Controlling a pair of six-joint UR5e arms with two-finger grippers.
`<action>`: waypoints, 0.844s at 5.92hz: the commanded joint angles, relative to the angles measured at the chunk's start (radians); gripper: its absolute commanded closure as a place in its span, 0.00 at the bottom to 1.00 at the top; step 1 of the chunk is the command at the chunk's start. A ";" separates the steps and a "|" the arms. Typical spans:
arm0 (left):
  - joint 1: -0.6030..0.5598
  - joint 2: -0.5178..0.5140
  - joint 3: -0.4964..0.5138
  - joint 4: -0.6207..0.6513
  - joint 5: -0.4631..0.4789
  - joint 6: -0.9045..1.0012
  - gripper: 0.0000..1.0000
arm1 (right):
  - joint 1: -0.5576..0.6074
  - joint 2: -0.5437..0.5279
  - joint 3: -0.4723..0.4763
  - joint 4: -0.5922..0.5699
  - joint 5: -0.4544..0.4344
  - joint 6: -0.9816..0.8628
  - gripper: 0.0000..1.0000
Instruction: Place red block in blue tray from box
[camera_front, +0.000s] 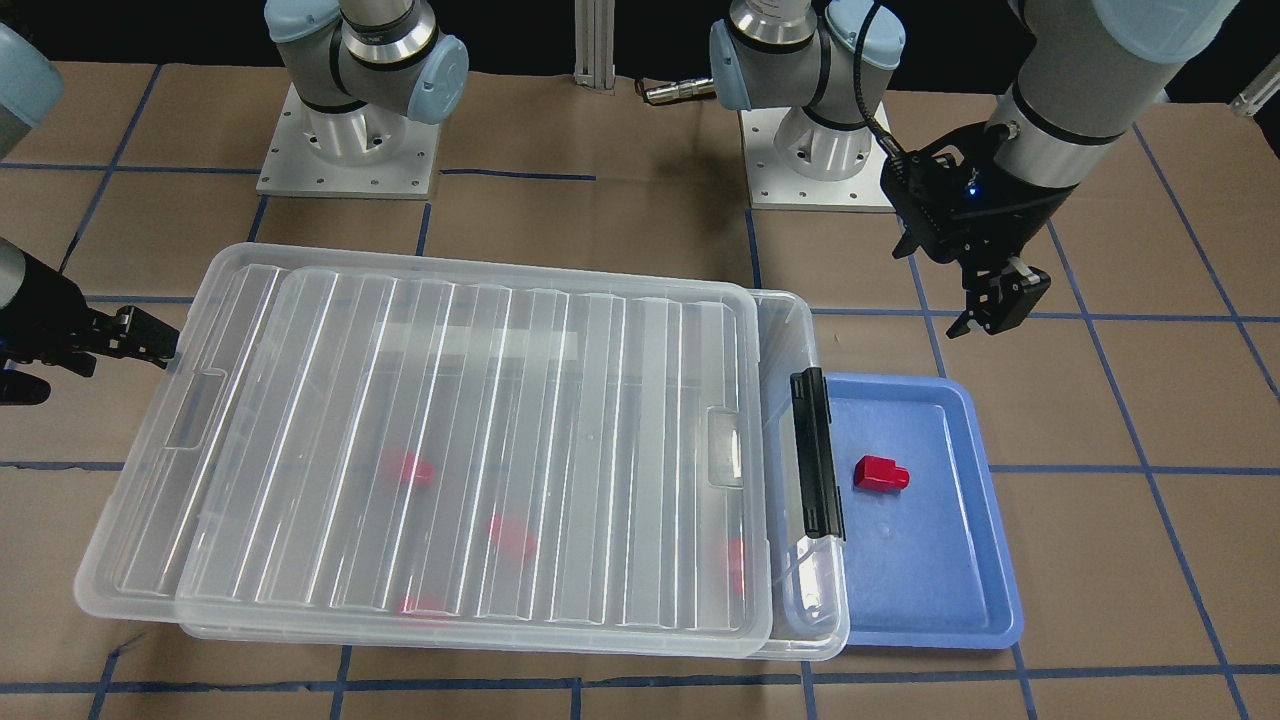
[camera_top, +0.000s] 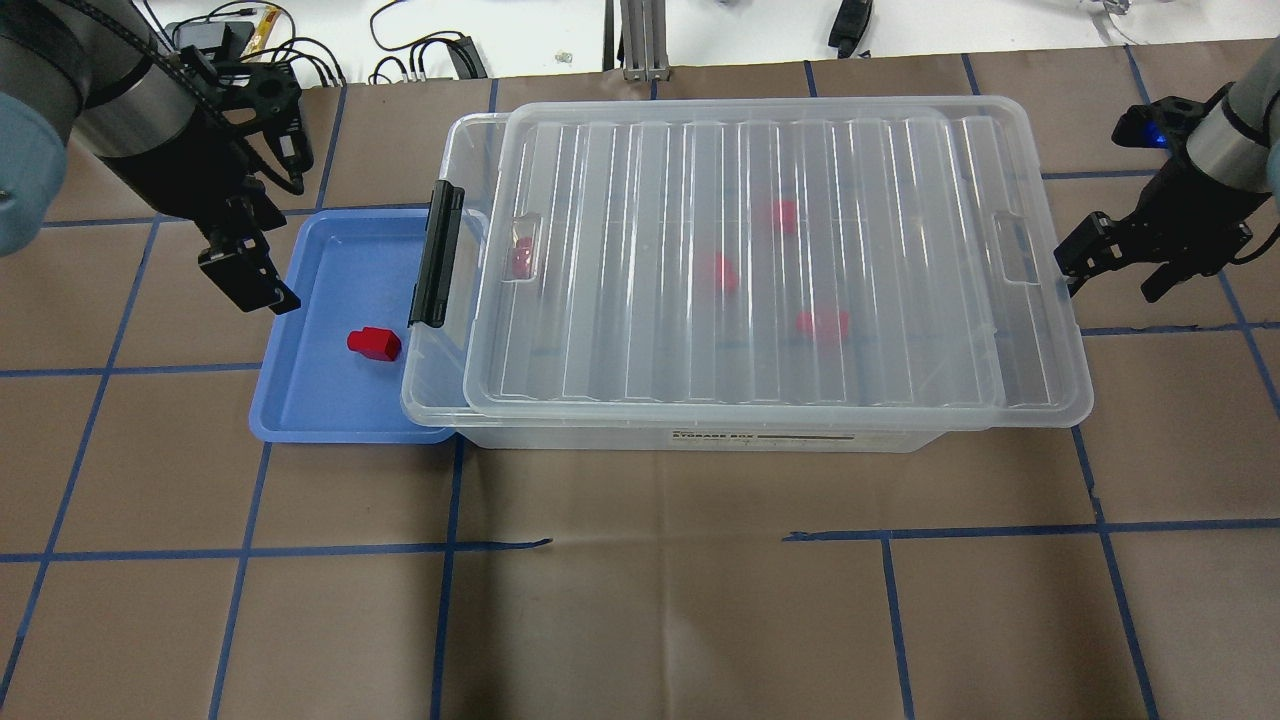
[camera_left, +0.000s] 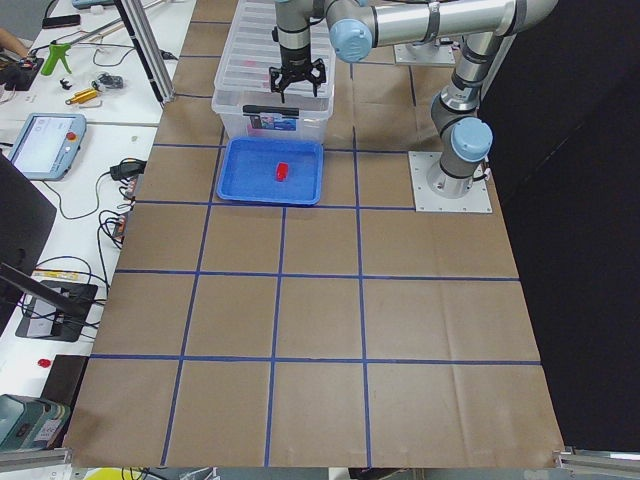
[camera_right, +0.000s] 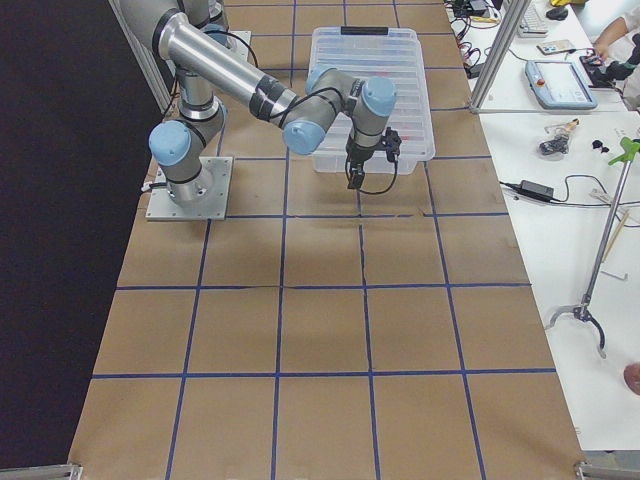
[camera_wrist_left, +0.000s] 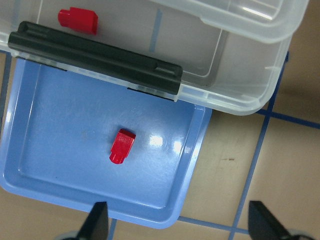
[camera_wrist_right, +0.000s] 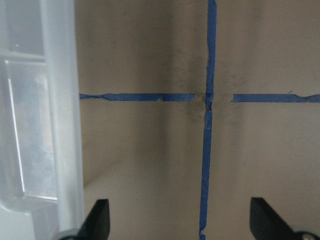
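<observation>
Left wrist-mounted: red block (camera_wrist_left: 122, 146) looks light, rigid, slick; pinch its squarish body. Left fingers (camera_wrist_left: 97, 223) and right fingers (camera_wrist_right: 98, 222) gape empty.

A robotics lab: a brown-papered table (camera_left: 300, 330) gridded with blue tape (camera_left: 320, 274), arm bases bolted to metal plates (camera_front: 345, 165), and white side benches (camera_left: 110, 108) carrying a teach pendant (camera_left: 40, 143), cables (camera_top: 420, 45) and hand tools (camera_left: 55, 55).
</observation>
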 joint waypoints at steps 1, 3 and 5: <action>-0.085 0.002 0.013 0.009 0.000 -0.541 0.02 | 0.063 -0.013 -0.001 0.003 0.001 0.074 0.00; -0.151 -0.009 0.033 0.011 -0.003 -1.119 0.02 | 0.073 -0.015 -0.022 0.006 -0.017 0.091 0.00; -0.163 -0.009 0.072 0.003 0.004 -1.254 0.02 | 0.078 -0.051 -0.163 0.108 -0.028 0.099 0.00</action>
